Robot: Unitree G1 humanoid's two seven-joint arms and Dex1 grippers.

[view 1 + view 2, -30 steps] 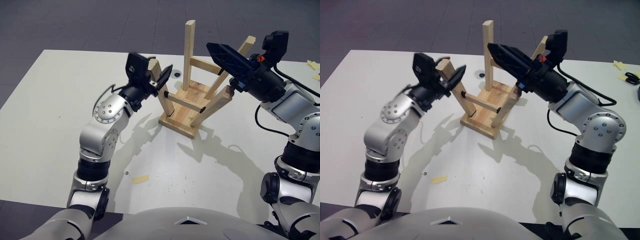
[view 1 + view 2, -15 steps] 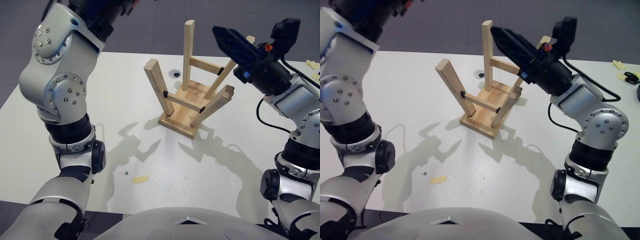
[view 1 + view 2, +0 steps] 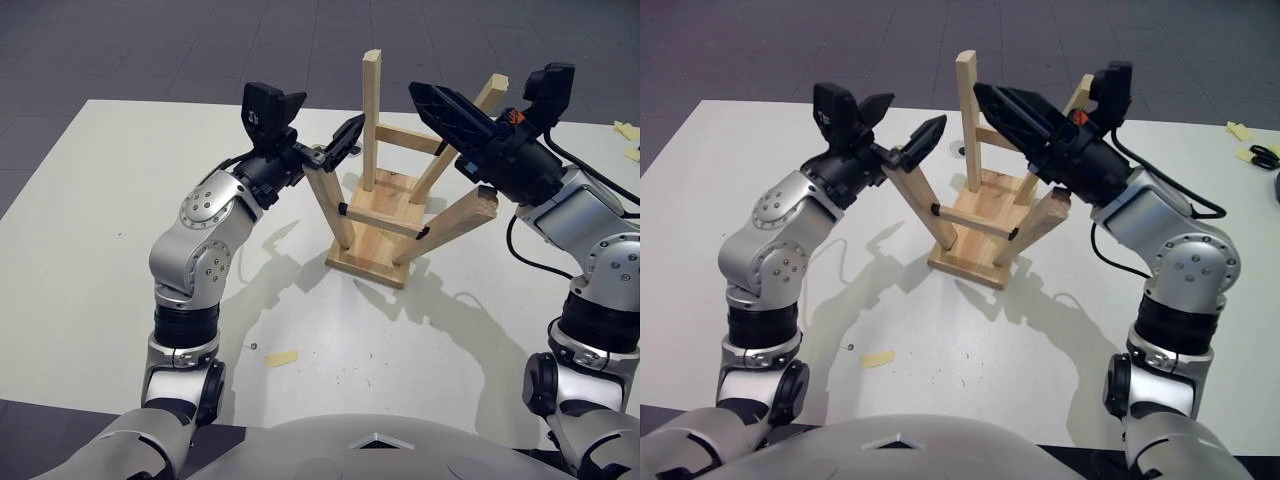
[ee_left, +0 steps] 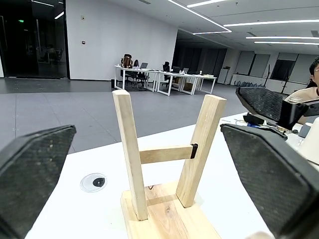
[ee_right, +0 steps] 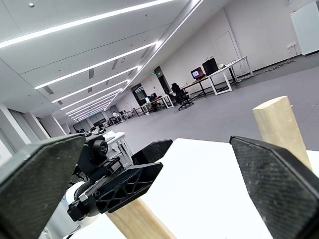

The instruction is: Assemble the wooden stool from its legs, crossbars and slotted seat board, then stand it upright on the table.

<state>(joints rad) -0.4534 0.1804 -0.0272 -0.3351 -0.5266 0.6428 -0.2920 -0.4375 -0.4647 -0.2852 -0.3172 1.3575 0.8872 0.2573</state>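
Observation:
The wooden stool stands upside down on the white table, its seat board flat on the top and all its legs pointing up, joined by crossbars. My left gripper is open at the top of the near left leg, its fingers above the leg. In the left wrist view the two far legs and a crossbar show between its fingers. My right gripper is open above the right side of the stool, near the far right leg and over the near right leg.
A scrap of yellow tape lies near the table's front. A round grommet sits in the table behind the stool. More yellow scraps and scissors lie at the far right edge.
My left arm, raised high half a second ago, has come back down to the near left leg's top. The right gripper kept its height, and the stool shifted slightly to the right.

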